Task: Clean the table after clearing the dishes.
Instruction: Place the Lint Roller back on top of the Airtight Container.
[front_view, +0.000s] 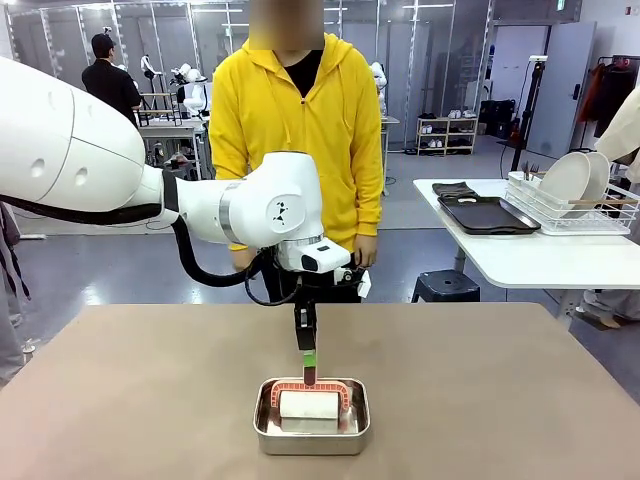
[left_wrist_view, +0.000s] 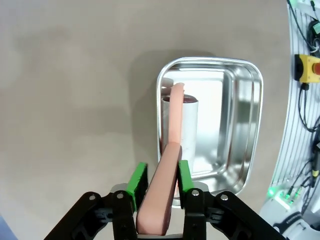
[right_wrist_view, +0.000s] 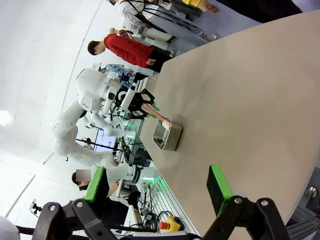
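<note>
The left gripper (front_view: 309, 372) is hanging in the middle of the front picture, just over a small steel pan (front_view: 311, 437) near the bottom edge. In the left wrist picture its green pads (left_wrist_view: 136, 181) are sitting on both sides of the pink handle (left_wrist_view: 161, 197) of the roller (left_wrist_view: 183, 126). I cannot tell if they are squeezing it or just letting go. The roller's white roll is lying inside the pan, probably so it stays in one spot and does not roll off.

The table (front_view: 120, 400) is filling the bottom half of the front picture, brown and bare around the pan. The dishes (front_view: 572, 182) are standing in a white rack at the far right, on a smaller white table, with dark trays (front_view: 487, 215) beside them. So the clearing looks done, and putting the roller down looks like the step in hand.

The right gripper (right_wrist_view: 157, 187) is showing at the bottom of the right wrist picture, wide open and holding nothing. That picture is also showing the pan from the side, far off.
</note>
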